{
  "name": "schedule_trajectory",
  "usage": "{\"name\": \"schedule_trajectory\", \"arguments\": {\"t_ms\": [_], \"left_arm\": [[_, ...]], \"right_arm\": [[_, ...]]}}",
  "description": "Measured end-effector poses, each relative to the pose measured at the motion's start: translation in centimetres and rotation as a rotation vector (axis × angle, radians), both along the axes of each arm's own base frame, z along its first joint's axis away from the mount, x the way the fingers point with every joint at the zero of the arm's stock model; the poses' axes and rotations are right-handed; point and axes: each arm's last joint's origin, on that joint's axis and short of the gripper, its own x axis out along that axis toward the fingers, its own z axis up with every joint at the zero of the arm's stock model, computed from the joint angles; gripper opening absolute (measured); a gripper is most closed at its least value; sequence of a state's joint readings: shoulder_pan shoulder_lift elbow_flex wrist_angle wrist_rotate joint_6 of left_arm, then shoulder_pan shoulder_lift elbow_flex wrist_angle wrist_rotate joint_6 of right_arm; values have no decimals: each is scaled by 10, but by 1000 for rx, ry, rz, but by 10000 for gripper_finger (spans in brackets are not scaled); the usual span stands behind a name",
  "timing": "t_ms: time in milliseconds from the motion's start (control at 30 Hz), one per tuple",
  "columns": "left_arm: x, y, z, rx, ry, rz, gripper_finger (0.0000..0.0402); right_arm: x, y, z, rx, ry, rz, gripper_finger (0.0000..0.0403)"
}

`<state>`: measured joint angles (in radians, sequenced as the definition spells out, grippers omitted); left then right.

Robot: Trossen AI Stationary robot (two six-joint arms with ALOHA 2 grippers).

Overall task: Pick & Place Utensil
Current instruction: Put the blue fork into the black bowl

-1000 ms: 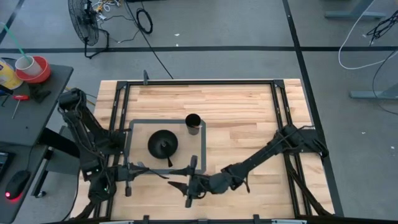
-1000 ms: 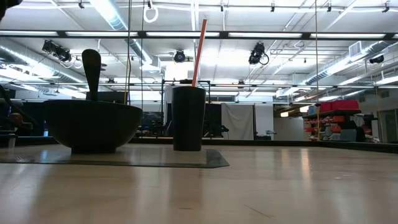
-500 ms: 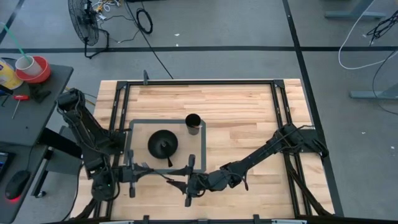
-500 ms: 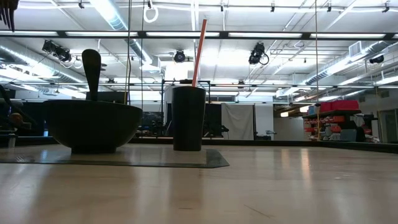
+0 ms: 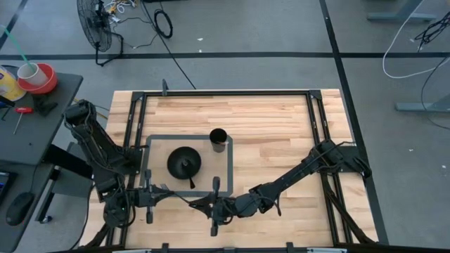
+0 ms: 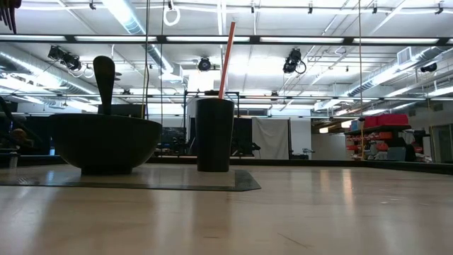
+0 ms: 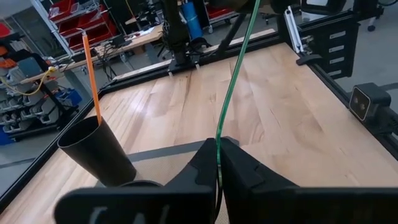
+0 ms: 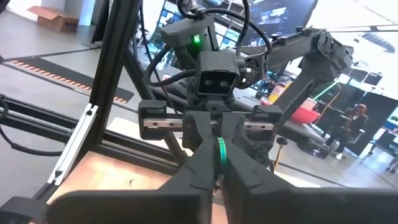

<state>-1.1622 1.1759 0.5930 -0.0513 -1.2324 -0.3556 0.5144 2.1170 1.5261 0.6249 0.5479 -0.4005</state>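
Observation:
A thin green straw (image 7: 233,74) is held between both grippers above the table's near edge, in front of the grey mat (image 5: 226,169). My left gripper (image 5: 171,197) and my right gripper (image 5: 200,206) face each other, each shut on the straw. On the mat stand a black bowl (image 5: 184,163) with a dark utensil (image 6: 105,81) standing in it, and a black cup (image 5: 218,138) with an orange straw (image 6: 226,60) sticking out of it. My left gripper pinches the green straw near one end (image 7: 218,138) between its two fingers; the straw runs on along the fingers and out past their tips, clear of the table. My right gripper pinches the straw's other end (image 8: 221,149) between its two fingers, coming level from the table's right.
The table's black frame rails (image 5: 320,126) run along its edges. Bare wood (image 5: 281,133) lies to the right of the mat. A side table with a red bowl stands off the far left corner.
My right gripper has shut on the green straw's free end, while my left gripper has kept hold of the other end. Bowl and cup have stayed where they were.

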Motion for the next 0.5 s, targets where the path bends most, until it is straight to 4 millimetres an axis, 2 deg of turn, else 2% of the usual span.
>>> {"name": "schedule_trajectory", "arguments": {"t_ms": [67, 300, 500], "left_arm": [[0, 0, 0, 0, 0, 0, 12], [0, -1, 2, -6, -3, -1, 51], [-2, -11, 22, -58, -25, -28, 109]], "right_arm": [[0, 0, -1, -5, 8, 0, 9], [0, 0, -1, -29, 14, -1, 5], [-1, 1, -1, -110, 18, -34, 7]]}}
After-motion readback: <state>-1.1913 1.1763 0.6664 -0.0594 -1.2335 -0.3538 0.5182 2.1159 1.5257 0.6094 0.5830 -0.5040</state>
